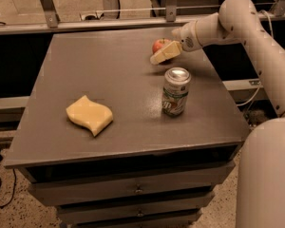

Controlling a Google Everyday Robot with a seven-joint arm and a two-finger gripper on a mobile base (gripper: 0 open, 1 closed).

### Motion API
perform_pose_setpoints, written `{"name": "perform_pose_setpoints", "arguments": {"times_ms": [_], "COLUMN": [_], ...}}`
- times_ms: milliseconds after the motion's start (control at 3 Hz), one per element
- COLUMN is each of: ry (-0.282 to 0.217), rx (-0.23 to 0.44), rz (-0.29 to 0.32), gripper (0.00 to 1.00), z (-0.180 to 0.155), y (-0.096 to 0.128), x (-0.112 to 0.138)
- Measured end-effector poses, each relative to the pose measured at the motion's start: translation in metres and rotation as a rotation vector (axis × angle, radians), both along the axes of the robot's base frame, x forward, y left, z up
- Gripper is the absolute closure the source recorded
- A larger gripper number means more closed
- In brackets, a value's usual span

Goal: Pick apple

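The apple [157, 44] is small, round and red-orange. It sits on the grey table [109, 75] near the far right edge. My gripper [159, 54] reaches in from the right on the white arm [237, 18] and is right at the apple. Its cream tip covers the apple's lower right side, and the rest of the apple shows above and to the left of it. The apple rests on the tabletop.
A green-and-white drink can [175, 92] with a silver top stands just in front of the apple and gripper. A wavy yellow sponge [89, 115] lies at the front left. Drawers sit under the table. A metal rail runs behind it.
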State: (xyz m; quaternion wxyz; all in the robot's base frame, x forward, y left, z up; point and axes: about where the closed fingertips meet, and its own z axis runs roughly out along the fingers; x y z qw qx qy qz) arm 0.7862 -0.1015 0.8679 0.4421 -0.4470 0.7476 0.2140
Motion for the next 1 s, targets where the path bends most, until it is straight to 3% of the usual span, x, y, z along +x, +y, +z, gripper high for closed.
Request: {"name": "perform_pose_setpoints", "arguments": {"times_ms": [333, 1000], "ry": [0.024, 0.013], "rx": [0.039, 0.117], "rz": [-0.003, 0.085], "gripper": [0.16, 0.63], "z": [-0.007, 0.021], "y": [0.006, 0.030], "x": [0.001, -0.023]}}
